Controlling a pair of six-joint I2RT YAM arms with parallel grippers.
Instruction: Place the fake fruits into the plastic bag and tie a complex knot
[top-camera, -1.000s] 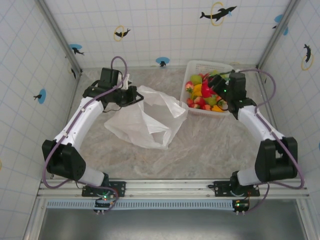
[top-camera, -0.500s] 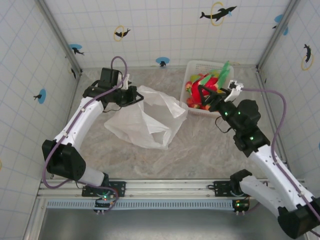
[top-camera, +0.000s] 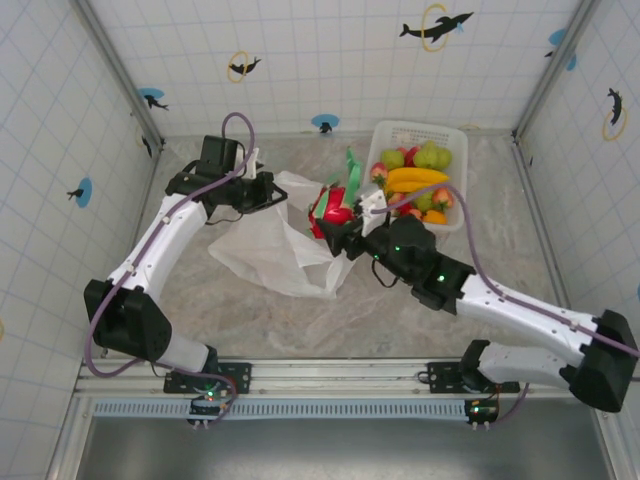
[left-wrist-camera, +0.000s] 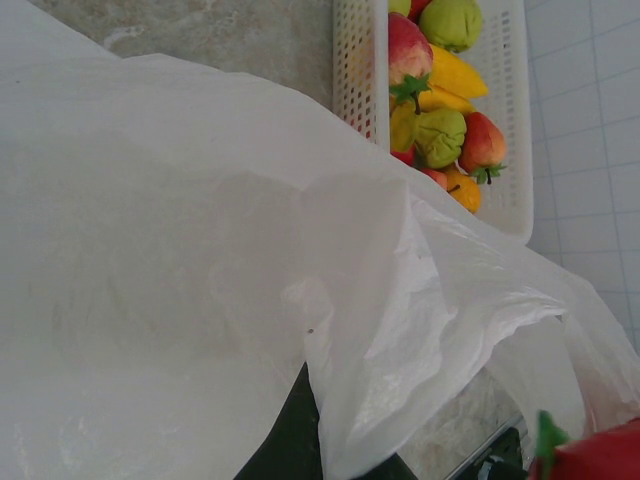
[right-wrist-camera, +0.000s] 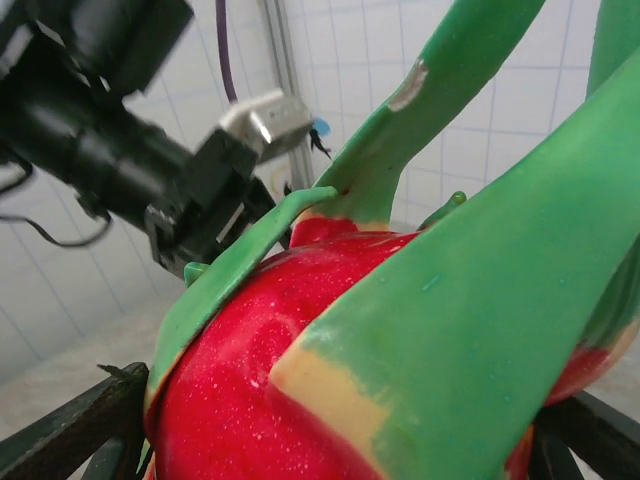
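A translucent white plastic bag (top-camera: 272, 250) lies crumpled on the table's left half. My left gripper (top-camera: 264, 190) is shut on the bag's upper rim, and the film (left-wrist-camera: 200, 260) drapes over its dark fingers (left-wrist-camera: 285, 450). My right gripper (top-camera: 338, 218) is shut on a pink-red dragon fruit (top-camera: 334, 205) with green leaves, holding it in the air above the bag's right edge. Close up, the dragon fruit (right-wrist-camera: 300, 360) sits between dark fingers (right-wrist-camera: 70, 430). More fake fruits, among them a banana (top-camera: 415, 178) and green pears (top-camera: 432, 156), lie in the basket.
The white lattice basket (top-camera: 412, 129) stands at the back right, near the tiled wall, and its side (left-wrist-camera: 355, 60) is close past the bag. Tiled walls and metal posts close in the marble tabletop (top-camera: 430, 300). My left arm's wrist (right-wrist-camera: 150, 130) is to the left of the dragon fruit.
My right arm has swung left from the basket with the dragon fruit, which now hangs over the bag's right edge. The left arm and the bag have stayed put.
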